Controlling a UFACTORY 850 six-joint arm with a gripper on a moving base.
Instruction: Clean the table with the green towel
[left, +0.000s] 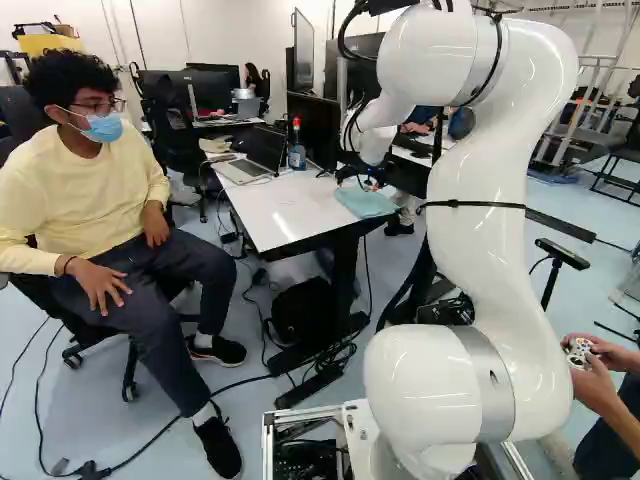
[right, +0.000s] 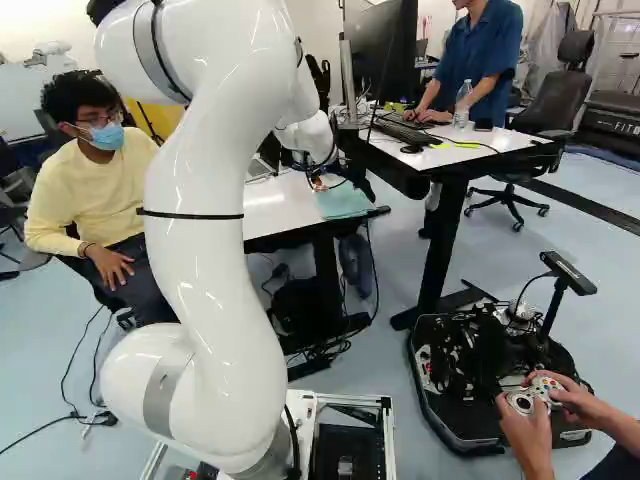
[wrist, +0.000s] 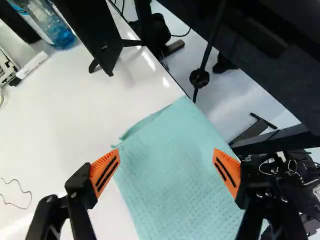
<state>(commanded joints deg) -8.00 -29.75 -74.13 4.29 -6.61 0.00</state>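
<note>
My gripper (left: 369, 180) hangs above the far right corner of the white table (left: 280, 212) in the left base view. Seen from the wrist, the gripper (wrist: 166, 157) is open, its orange pads wide apart with nothing gripped. The light green-blue towel (wrist: 175, 195) lies below and between the fingers, mostly flat, with a folded edge ahead of them. One side of it runs along the table's edge. In the left base view the towel (left: 365, 203) lies on the table's corner. Whether the fingertips touch it, I cannot tell.
A blue bottle (left: 296, 148), a laptop (left: 246, 168) and a monitor with its black stand (wrist: 107, 40) are on the table. A thin wire (wrist: 17, 192) lies there too. A seated person is left of the table. Another desk (right: 450, 150) stands to the right; a black wheeled base (right: 480, 375) is nearer.
</note>
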